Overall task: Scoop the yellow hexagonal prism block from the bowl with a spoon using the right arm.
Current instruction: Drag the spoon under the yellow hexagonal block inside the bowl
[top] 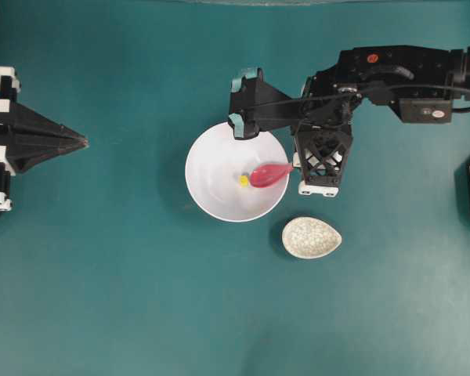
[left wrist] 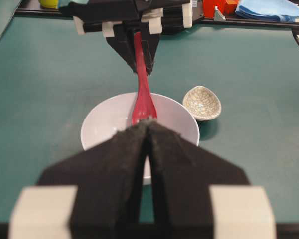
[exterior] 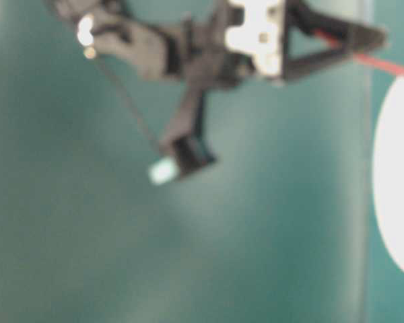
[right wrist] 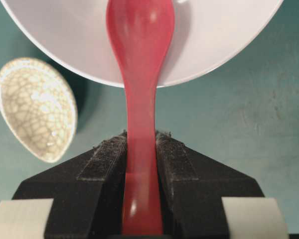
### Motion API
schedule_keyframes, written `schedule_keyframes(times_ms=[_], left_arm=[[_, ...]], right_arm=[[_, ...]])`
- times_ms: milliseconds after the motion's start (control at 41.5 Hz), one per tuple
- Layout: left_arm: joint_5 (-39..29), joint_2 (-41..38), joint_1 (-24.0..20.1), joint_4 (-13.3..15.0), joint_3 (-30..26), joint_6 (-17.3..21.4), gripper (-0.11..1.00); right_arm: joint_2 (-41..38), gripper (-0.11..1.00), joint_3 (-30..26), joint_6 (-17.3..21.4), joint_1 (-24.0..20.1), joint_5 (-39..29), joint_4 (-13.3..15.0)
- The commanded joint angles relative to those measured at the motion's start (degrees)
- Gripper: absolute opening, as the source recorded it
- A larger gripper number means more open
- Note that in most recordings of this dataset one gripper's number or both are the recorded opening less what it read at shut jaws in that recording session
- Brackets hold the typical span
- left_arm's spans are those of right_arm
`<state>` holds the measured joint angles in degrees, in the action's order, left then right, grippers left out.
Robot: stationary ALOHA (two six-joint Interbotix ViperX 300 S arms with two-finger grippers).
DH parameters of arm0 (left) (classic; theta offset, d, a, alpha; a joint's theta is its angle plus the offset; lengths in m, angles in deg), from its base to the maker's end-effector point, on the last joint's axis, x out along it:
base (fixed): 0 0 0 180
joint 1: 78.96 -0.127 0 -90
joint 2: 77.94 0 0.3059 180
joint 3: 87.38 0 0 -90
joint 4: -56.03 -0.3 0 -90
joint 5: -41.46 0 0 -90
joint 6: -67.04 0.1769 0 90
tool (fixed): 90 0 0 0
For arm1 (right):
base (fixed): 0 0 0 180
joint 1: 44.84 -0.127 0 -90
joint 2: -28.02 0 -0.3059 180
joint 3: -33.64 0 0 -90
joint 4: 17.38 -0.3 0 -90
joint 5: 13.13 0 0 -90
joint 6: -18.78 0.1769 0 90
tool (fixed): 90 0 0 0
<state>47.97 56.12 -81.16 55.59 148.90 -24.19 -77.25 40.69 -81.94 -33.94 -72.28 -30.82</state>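
White bowl sits mid-counter, open teal surface all round; nearest neighbour is the speckled cream dish, just beside its lower-right rim, not touching. Right arm reaches in from the right edge of the overhead view; right gripper fingers clamped on the red spoon handle. Handle crosses the bowl's right rim, scoop inside the bowl. Yellow hexagonal prism block lies in the bowl at the scoop's tip, outside the scoop. Left gripper parked at the left edge, well apart, fingers pressed together, holding nothing. Red sticker on the arm, text unreadable.
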Motion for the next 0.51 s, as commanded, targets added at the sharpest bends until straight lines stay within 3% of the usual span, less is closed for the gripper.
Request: schedule_keyframes(times_ms=[0, 482], left_arm=[[0.70, -0.35, -0.09, -0.18, -1.23, 0.00, 0.01], [0.70, -0.26, -0.09, -0.18, -1.23, 0.00, 0.01]], right_arm=[[0.62, 0.21, -1.67, -0.09, -0.09, -0.09, 0.09], [-2.46, 0.21, -5.01, -0.18, -0.70, -1.32, 0.09]])
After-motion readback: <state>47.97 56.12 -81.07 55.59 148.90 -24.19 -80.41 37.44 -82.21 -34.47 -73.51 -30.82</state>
